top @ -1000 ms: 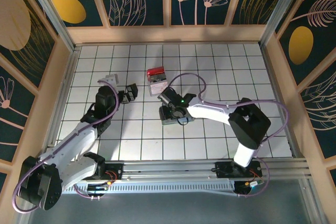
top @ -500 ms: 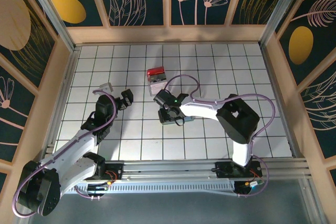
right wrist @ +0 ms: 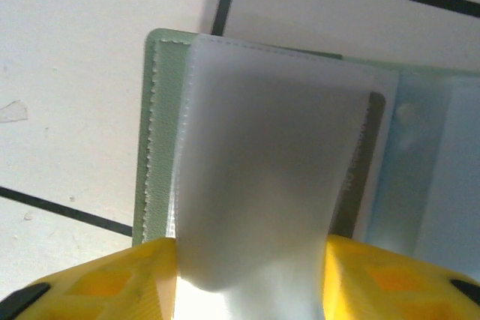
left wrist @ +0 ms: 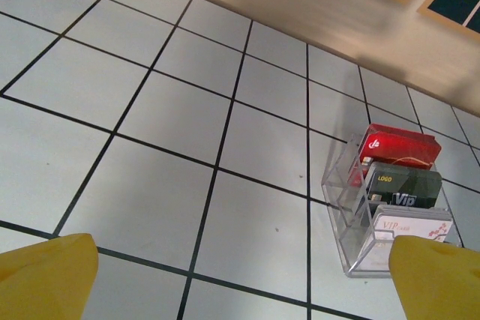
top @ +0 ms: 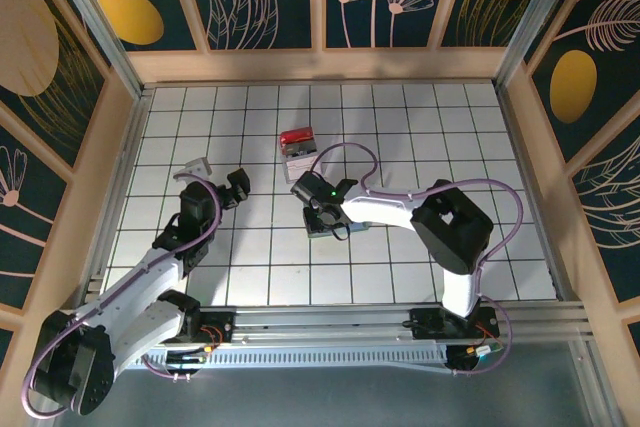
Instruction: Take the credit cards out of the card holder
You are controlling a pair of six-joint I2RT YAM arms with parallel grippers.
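Since a second ago: the left arm has pulled back toward its base and slightly left. The right arm has swung its elbow left, and its wrist has nudged left over the same spot. Red-topped stand unmoved.

Top external: white tiled bench (top: 400, 127) with black grid lines. The left fingers (top: 237, 187) hang over bare tiles left of centre. The right fingers (top: 322, 219) are down on the small soft pale green-grey bifold card holder (top: 316, 231) near bench centre. It lies on the base side of the red-topped clear plastic card stand (top: 298, 152), near but not touching. The wrist covers most of the holder here, so its long axis can't be read from this view.

Left wrist: the yellow left fingers (left wrist: 45, 279) are spread wide, with only tile between them. Detail the top view lacks: the stand (left wrist: 394, 200) is a clear stepped rack with a red, a black and a white card standing in it.

Right wrist: the holder (right wrist: 157, 148) lies open and flat, green stitched edge at frame left, bluish leaf at right. The leaves sit side by side, so the long axis runs across the frame, with edges about parallel to the grid lines. The yellow right fingers (right wrist: 97, 282) are partway closed, one against each side edge of the holder's frosted clear plastic sleeve (right wrist: 262, 170). The sleeve bows up between them and touches both.
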